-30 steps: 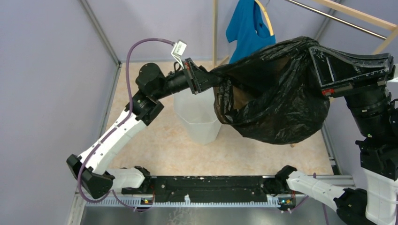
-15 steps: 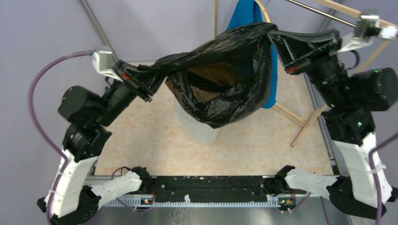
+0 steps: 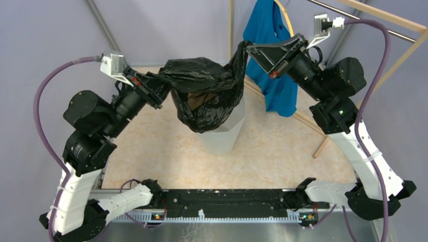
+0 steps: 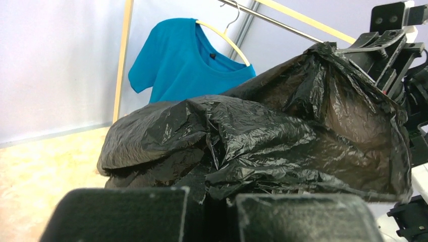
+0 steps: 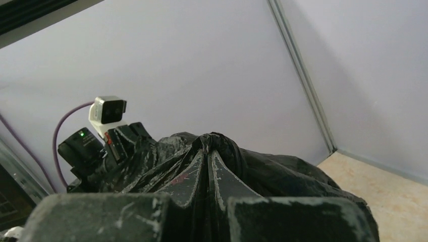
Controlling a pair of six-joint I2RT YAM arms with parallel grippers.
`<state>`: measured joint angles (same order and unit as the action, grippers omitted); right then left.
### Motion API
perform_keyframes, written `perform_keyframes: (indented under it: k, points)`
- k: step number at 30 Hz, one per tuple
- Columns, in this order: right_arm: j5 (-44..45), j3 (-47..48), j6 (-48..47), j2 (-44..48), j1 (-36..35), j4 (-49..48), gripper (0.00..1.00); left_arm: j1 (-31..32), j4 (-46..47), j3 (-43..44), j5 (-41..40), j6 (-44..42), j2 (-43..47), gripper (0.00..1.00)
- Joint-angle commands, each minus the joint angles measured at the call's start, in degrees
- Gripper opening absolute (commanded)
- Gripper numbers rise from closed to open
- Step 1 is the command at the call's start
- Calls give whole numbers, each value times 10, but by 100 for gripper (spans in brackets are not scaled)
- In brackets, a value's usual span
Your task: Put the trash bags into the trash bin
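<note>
You've got a pale, peach-speckled counter (image 3: 161, 156). The white bin (image 3: 222, 138) stands upright on it, toward the far edge near the middle. Over by the right edge, a slanted wooden leg (image 3: 323, 145) comes down to it.

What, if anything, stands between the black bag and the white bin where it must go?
Nothing visible does. The black bag, gripped by the left tool and the right tool, hangs directly over the white bin. The blue T-shirt hangs off to the side, away from the bin.
</note>
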<state>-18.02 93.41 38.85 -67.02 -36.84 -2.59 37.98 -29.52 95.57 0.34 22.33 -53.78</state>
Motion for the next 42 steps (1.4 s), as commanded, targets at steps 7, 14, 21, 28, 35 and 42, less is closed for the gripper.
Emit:
perform_keyframes:
  k: [7,14,21,28,35,42]
  points:
    - [27,9,-18,61,2,24,0,0,23,-21,43,24,-21,0]
    - [-44,-54,56,40,2,-6,0,0,-12,-21,3,21,5,0]
    - [-92,-92,131,20,-3,-68,0,0,-89,-23,-50,38,27,0]
    - [-106,-69,156,15,-52,-90,0,0,-127,10,-40,49,19,0]
    - [-120,-84,217,22,-60,-131,0,0,-133,34,-31,54,21,0]
    - [-121,-94,268,30,-62,-160,0,0,-159,80,-48,49,23,0]
